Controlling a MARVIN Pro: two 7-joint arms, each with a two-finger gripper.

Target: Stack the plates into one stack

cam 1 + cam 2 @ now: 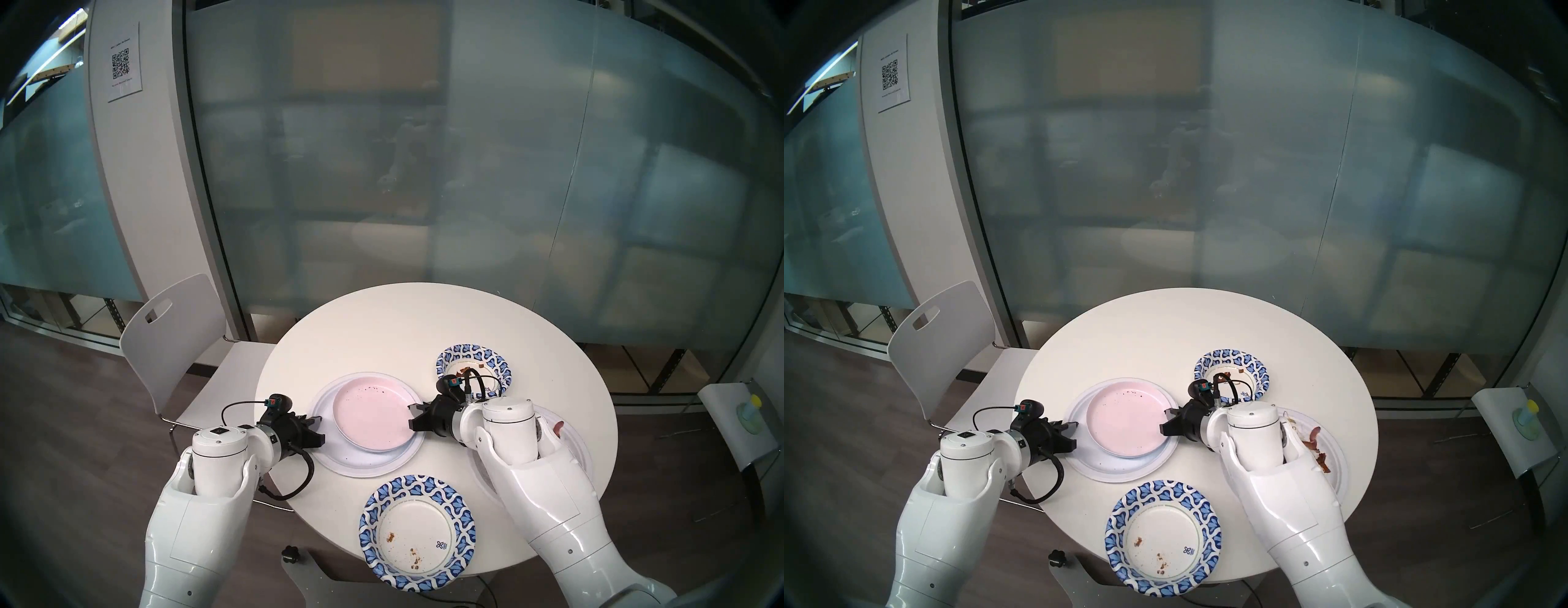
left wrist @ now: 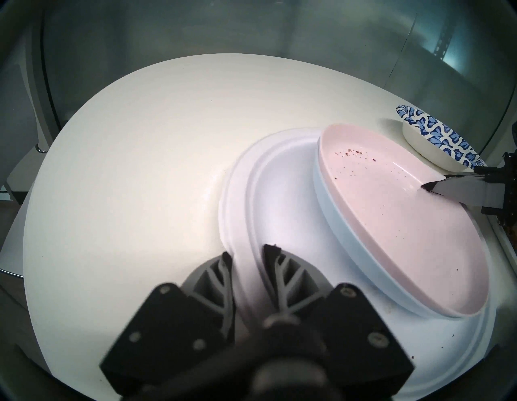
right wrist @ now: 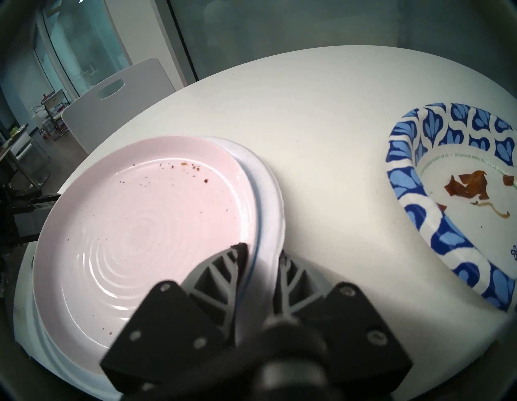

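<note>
At the table's middle, a pale pink plate (image 1: pixel 369 409) lies on a pale blue plate (image 2: pixel 327 212), which lies on a large white plate (image 1: pixel 365 465). My left gripper (image 2: pixel 249 256) is closing on the white plate's left rim. My right gripper (image 3: pixel 261 253) is closing on this stack's right rim, one finger (image 2: pixel 436 187) lying on the pink plate. Near the front edge sits a blue-patterned plate (image 1: pixel 418 533) with crumbs. A smaller patterned bowl (image 1: pixel 454 354) stands at the back right. A second large white plate (image 1: pixel 1331 458) with food scraps is mostly hidden under my right arm.
The round white table (image 1: pixel 382 322) has bare surface at the back. A white chair (image 1: pixel 169 339) stands against its left side. A small side stand (image 1: pixel 751 412) with a yellow-capped item is off to the right. A frosted glass wall runs behind.
</note>
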